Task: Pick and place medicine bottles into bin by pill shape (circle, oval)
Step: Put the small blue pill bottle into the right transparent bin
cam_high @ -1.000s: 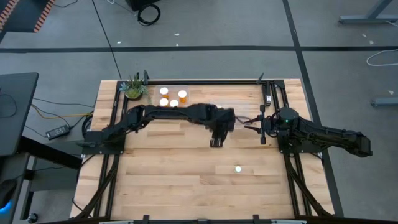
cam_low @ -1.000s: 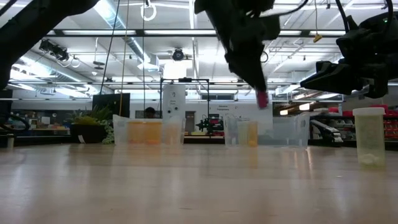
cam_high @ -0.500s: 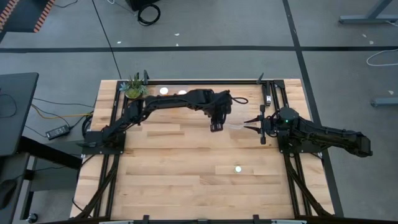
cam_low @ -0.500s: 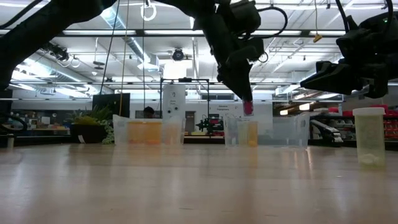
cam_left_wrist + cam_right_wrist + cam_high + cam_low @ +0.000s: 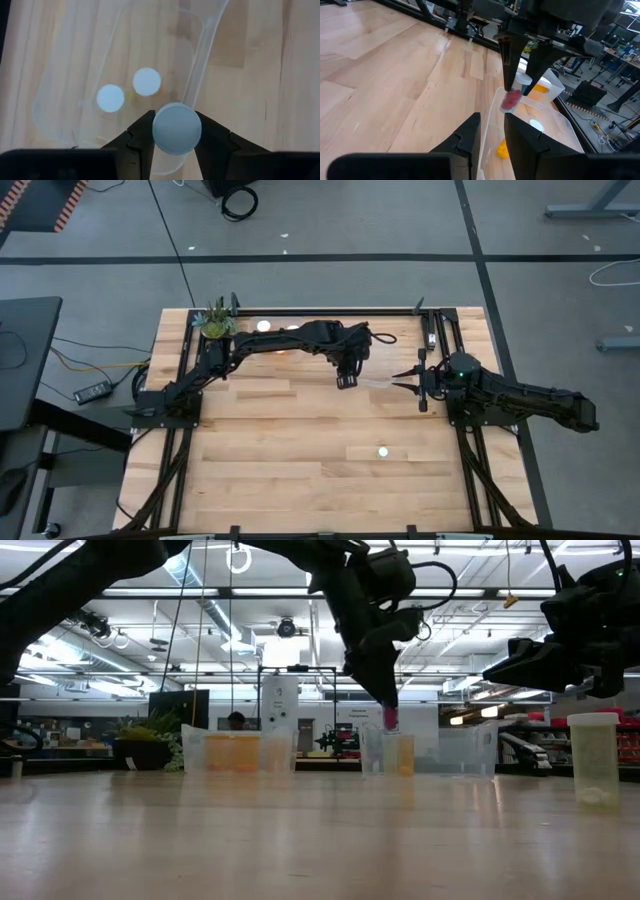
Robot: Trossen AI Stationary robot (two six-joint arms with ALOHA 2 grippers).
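Left gripper: fingers clamped on the white cap of one medicine bottle, carried in the air. The low view shows the held bottle's contents as pink-red, hanging just above a clear bin at the far side of the table.

Held bottle, position: over the near rim of the clear bin; not touching the wood.

Bin contents: two capped bottles standing side by side inside, caps up; orange bodies show through the wall in the low view.

Second clear bin: farther left along the table's far edge, orange bottles inside, beside a small potted plant.

Loose bottle: white cap, standing alone on the near part of the table, well apart from both arms.

Right gripper: fingers partly open, holding nothing, hovering at the right side of the table, pointed toward the left gripper.
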